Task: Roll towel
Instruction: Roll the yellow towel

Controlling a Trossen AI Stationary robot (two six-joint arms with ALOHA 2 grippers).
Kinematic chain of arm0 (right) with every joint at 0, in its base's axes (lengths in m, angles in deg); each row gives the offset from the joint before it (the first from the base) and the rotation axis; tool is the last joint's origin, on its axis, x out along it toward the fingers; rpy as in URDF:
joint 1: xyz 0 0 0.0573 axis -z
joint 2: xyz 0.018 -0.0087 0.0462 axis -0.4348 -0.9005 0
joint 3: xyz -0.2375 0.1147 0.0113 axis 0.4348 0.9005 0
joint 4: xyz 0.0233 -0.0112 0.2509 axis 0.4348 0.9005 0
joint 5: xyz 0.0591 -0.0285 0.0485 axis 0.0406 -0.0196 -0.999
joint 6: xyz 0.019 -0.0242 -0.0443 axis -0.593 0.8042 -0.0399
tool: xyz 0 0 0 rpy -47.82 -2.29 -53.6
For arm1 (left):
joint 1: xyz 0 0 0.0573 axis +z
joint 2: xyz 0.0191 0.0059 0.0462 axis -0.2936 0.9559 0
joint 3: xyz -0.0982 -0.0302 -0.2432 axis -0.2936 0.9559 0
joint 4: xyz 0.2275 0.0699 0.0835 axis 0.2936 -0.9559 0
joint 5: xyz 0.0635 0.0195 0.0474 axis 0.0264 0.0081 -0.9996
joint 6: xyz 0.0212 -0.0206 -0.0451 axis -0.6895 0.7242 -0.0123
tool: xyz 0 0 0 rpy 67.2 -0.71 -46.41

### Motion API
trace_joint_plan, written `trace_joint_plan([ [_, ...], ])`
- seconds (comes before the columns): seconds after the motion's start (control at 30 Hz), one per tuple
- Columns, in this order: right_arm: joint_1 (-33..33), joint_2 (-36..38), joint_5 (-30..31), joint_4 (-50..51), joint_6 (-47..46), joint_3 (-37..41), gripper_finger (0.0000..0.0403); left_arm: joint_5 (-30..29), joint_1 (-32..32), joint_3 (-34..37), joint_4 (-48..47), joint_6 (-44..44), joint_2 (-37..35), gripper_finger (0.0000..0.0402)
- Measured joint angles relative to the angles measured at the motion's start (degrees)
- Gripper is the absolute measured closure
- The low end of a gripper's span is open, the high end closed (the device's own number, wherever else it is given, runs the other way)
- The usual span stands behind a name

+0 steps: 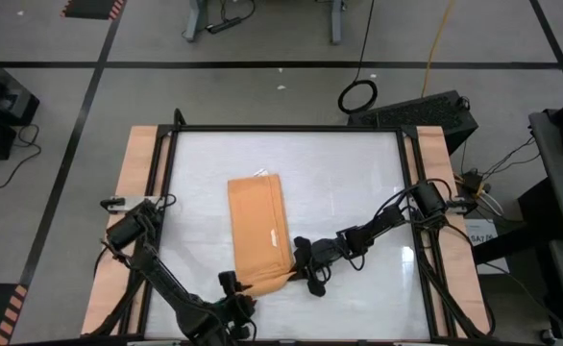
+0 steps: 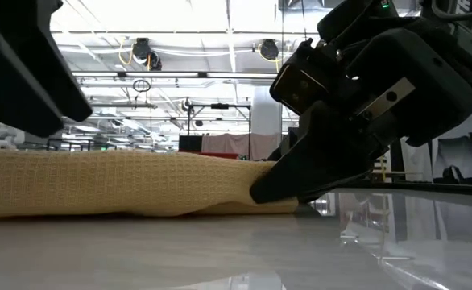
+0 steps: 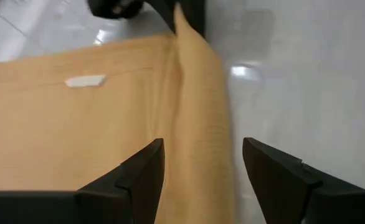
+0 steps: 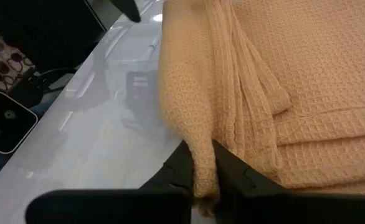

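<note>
Overhead view: the towel [image 1: 258, 229], an orange-tan rectangle folded into a narrow strip, lies lengthwise near the middle of the glossy white table [image 1: 349, 173], which has pale wooden side rails. The right pincer [image 1: 299, 267] meets the towel's near right corner; the left pincer [image 1: 246, 286] sits at the near edge just beside it, its fingertips visible from above.

Table-height view: the towel appears as a low, thick band of waffle-weave cloth [image 2: 115, 184] resting on the reflective surface, its end rising slightly where the right pincer [image 2: 278, 187] bears on it. This relief is not visible from above.

Right wrist view: the two dark fingers [image 4: 232, 171] are drawn together with a bunched fold of the towel [image 4: 201, 118] pinched between them; several stacked layers and a ribbed border show here alone.

Left wrist view: the left pincer [image 3: 202, 167] stands spread, its fingers [image 3: 148, 171] straddling the towel's short folded edge [image 3: 198, 124] without gripping it. A small white tag [image 3: 85, 81] lies on the flat cloth, and the right pincer's dark tip [image 3: 185, 15] holds the far corner.
</note>
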Motion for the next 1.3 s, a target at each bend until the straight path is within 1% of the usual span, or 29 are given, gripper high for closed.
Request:
trace_joint_plan([
  [0.13,0.0,0.0,0.0,-0.1,0.0,0.0,0.0380,2.1,-0.2,0.0,1.9,-1.7,0.2,0.0180],
  [0.27,0.0,0.0,0.0,-0.2,0.0,0.0,0.0380,3.8,0.0,1.0,2.2,0.1,1.8,0.0180],
  [0.37,0.0,0.0,0.0,-0.1,0.1,0.0,0.0380,3.6,0.1,2.4,4.4,-0.1,2.0,0.0180],
  [0.5,0.0,0.0,-0.2,0.0,0.3,0.0,0.0380,2.7,0.2,2.6,3.2,-0.2,2.0,0.0186],
  [0.57,0.0,0.0,-0.2,0.0,0.3,0.0,0.0380,2.8,0.4,2.6,2.1,-0.4,2.0,0.0201],
  [0.63,0.0,0.0,-0.2,-0.1,0.3,0.0,0.0380,4.9,0.8,2.9,2.3,-1.5,2.0,0.0230],
  [0.7,0.0,0.0,-0.3,-0.2,0.3,0.0,0.0380,5.6,1.1,3.2,2.2,-1.6,2.0,0.0270],
  [0.83,0.1,0.0,-0.4,-0.2,0.3,0.0,0.0379,5.3,1.6,4.2,2.0,-0.5,1.9,0.0370],
  [0.87,0.1,0.0,-0.8,-0.2,0.3,0.0,0.0379,4.9,1.7,4.3,1.5,0.2,1.9,0.0384],
  [1.0,0.4,0.9,-4.7,1.3,1.1,-0.1,0.0379,3.7,1.7,4.4,-1.3,2.7,0.3,0.0386],
  [1.07,0.5,2.3,-4.8,3.4,2.2,-0.1,0.0376,3.5,2.0,4.4,-2.0,3.0,-1.1,0.0390],
  [1.13,0.4,4.3,-3.7,5.7,4.3,0.0,0.0368,3.8,2.5,4.4,-1.9,3.0,-2.5,0.0393],
  [1.2,0.4,6.3,-1.7,8.1,6.7,0.0,0.0351,5.4,3.1,4.4,-1.8,3.0,-3.9,0.0394],
  [1.3,0.4,9.4,1.0,14.5,10.0,0.0,0.0309,7.9,4.4,4.4,-1.7,2.9,-4.8,0.0394],
])
